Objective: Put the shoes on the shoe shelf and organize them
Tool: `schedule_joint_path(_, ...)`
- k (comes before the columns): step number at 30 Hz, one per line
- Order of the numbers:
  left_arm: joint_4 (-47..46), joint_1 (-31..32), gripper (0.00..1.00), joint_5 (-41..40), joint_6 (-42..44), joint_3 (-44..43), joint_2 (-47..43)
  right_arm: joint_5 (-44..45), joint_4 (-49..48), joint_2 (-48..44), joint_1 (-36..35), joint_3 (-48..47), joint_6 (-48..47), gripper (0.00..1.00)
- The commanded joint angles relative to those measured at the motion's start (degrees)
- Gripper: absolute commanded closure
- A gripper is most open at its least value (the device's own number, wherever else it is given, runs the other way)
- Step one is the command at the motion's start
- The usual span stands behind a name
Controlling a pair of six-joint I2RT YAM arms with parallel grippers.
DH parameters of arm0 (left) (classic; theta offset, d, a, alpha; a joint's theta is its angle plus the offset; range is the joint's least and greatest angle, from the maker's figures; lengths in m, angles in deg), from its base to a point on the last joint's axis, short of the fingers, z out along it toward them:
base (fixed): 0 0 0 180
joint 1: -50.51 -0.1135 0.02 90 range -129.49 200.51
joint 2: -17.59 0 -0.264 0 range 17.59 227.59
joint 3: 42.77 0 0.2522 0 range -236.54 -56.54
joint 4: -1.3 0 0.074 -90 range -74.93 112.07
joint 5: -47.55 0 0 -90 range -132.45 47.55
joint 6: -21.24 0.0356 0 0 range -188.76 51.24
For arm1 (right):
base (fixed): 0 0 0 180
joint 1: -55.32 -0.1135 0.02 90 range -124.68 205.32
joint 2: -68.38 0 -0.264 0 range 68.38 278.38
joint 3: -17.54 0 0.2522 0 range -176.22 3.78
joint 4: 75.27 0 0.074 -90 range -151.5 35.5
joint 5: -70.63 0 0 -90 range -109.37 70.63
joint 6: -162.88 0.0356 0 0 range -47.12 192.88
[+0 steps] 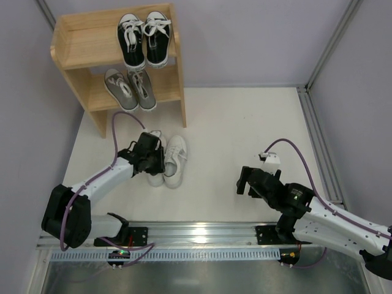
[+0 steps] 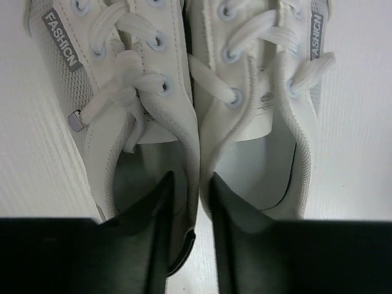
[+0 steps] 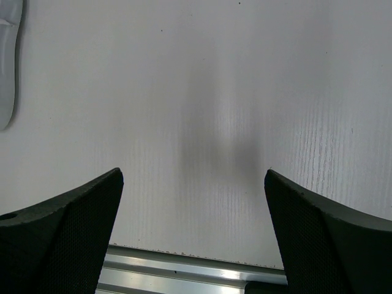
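My left tool (image 2: 191, 184) pinching touching inner collars of all-white lace-up sneakers (image 2: 245, 122), near front edge of light wooden two-tier shoe shelf (image 1: 67, 46); black canvas sneakers fill its top tier's right half, grey sneakers the middle of its lower tier. My right tool (image 3: 193, 180) spread.

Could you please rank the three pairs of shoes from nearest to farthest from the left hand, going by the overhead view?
1. All-white lace-up sneakers, on the table, right at the left hand.
2. Grey sneakers with white laces, lower tier of the light wooden shelf.
3. Black canvas sneakers with white toe caps, top tier.
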Motion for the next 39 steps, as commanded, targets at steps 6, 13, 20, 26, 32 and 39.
schedule_joint_path(6, 2.02, 0.48, 0.43, -0.85, 1.67, -2.11, 1.96, -0.02, -2.08, -0.04, -0.08, -0.83, 0.10, 0.03)
schedule_joint_path(13, -1.40, 1.71, 0.58, -0.41, 0.80, -2.29, 5.91, 0.59, -0.85, -1.10, -0.08, -0.83, 0.10, 0.03)
schedule_joint_path(20, -4.66, 3.56, 0.62, -1.81, -0.87, -0.44, 7.50, 0.85, -0.32, -2.07, -0.08, -0.30, 0.10, 0.03)
schedule_joint_path(26, -3.26, 7.24, 0.91, -2.87, -2.72, -0.53, 8.64, 0.15, -1.90, -0.58, -0.08, -0.39, -0.17, 0.03)
schedule_joint_path(32, -1.41, 12.69, 1.00, -5.86, -5.70, 1.66, 5.14, 0.06, -2.70, -0.57, -0.08, -0.30, -0.43, 0.03)
schedule_joint_path(39, -1.67, 14.63, 1.00, -0.94, -6.68, 3.77, -2.94, 0.15, -2.61, -2.15, -0.08, 0.49, -0.34, 0.03)
